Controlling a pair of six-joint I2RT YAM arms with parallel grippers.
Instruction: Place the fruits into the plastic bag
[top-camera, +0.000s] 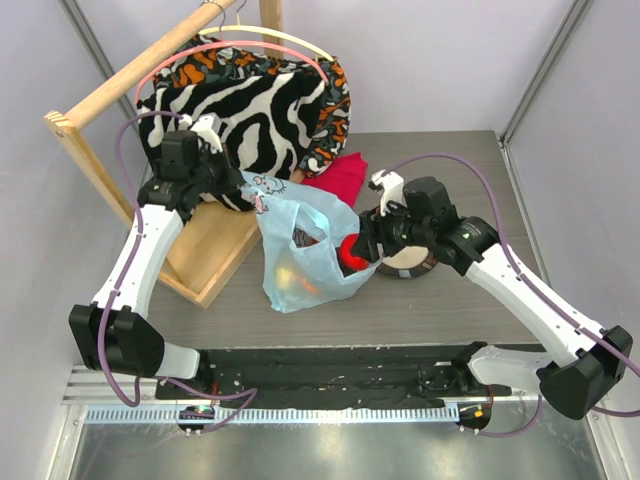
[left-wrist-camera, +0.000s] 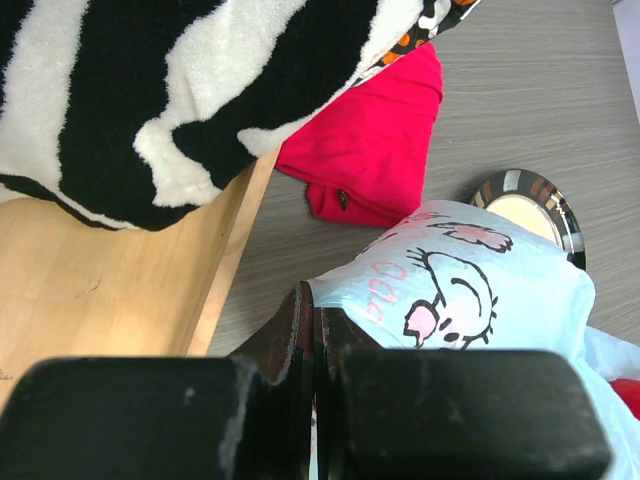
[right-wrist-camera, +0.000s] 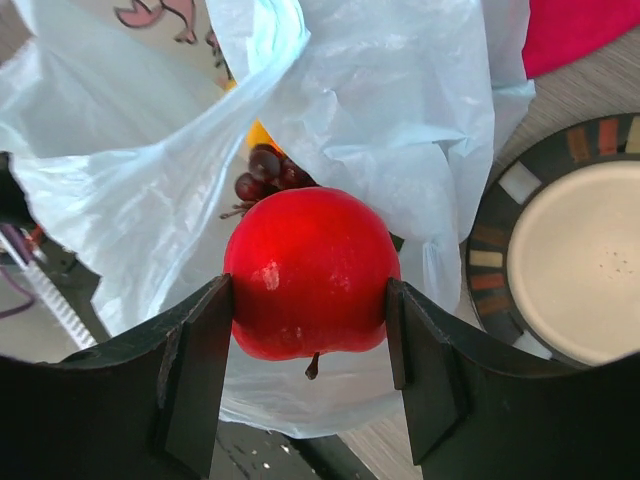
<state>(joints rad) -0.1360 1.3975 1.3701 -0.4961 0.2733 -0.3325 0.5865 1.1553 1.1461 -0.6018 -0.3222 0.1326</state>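
Right claw (right-wrist-camera: 308, 305) on apple (right-wrist-camera: 310, 255), bag (right-wrist-camera: 380, 100) ahead, plate (right-wrist-camera: 487, 258) beside

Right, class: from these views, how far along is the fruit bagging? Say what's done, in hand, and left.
Done: purple grapes and a yellow-orange fruit already lie inside the plastic bag, which the left end effector pinches and holds up. In hand: the right end effector grips the red apple at the bag's mouth. Left: dropping the apple in; the plate looks bare.

Grey table (top-camera: 430, 300): wooden frame (top-camera: 210, 255) left, red cloth (top-camera: 340, 178) rear, plate (top-camera: 412, 270) right, bag (top-camera: 300, 255) mid-table.
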